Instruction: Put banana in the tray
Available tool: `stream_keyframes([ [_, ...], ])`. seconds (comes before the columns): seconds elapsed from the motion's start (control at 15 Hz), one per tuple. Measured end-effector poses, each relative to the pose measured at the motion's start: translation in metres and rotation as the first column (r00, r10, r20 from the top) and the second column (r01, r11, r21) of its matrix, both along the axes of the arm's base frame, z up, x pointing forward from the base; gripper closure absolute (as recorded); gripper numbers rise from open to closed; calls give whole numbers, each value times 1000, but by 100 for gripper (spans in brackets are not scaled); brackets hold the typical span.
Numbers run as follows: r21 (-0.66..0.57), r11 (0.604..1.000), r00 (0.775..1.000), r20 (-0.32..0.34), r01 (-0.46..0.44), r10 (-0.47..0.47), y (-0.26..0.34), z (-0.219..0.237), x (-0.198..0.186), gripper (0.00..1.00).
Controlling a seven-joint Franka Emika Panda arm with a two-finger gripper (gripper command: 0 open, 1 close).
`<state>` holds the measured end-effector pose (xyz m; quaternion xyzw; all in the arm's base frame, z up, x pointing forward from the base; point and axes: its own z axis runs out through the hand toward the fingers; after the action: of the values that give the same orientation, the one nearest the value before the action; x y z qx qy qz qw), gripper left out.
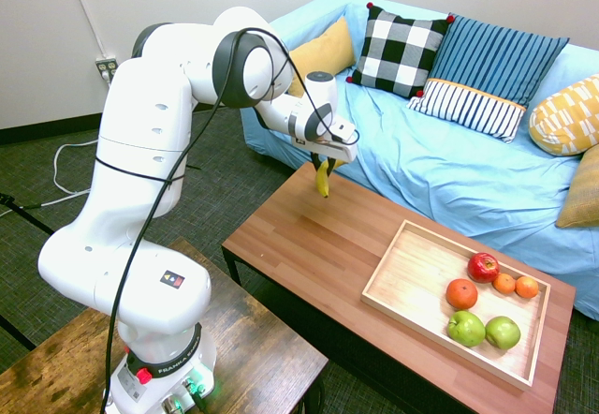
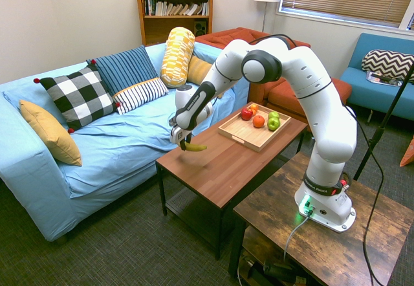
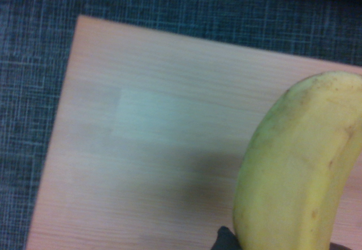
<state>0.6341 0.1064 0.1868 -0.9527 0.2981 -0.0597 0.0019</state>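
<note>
Judging by the banana (image 1: 322, 180) in the tool (image 1: 323, 162), past the grasp step, with lifting under way and carrying to come. In the first exterior view, to be found just above the middle of the frame, over the far left end of the bench (image 1: 309, 230); in the second exterior view, left of the middle, beside the blue sofa (image 2: 119, 158). Clearly above the wood, not touching it.

Closed to a narrow grip on the banana, near one end, with most of the curved length sticking out past the tips. In the wrist view, seen large and close at the right of the frame.

Next, keep high enough to pass over the low rim of the tray (image 1: 398, 316), at the lower right of the first exterior view, well apart from the banana. Then travel rightward and down in that frame, aim for the left part of the tray, away from the red apple (image 1: 483, 267), oranges (image 1: 460, 293) and green apples (image 1: 465, 328), lower gently and let go. Beware of swinging or slipping from such an off-centre hold.
</note>
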Motion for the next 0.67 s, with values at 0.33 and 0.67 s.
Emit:
stream_keyframes([
  [0.33, -2, 989, 989, 32, 145, -145, -93, 34, 12, 100],
  [0.67, -10, 952, 951, 37, 307, -306, -198, 49, 5, 100],
])
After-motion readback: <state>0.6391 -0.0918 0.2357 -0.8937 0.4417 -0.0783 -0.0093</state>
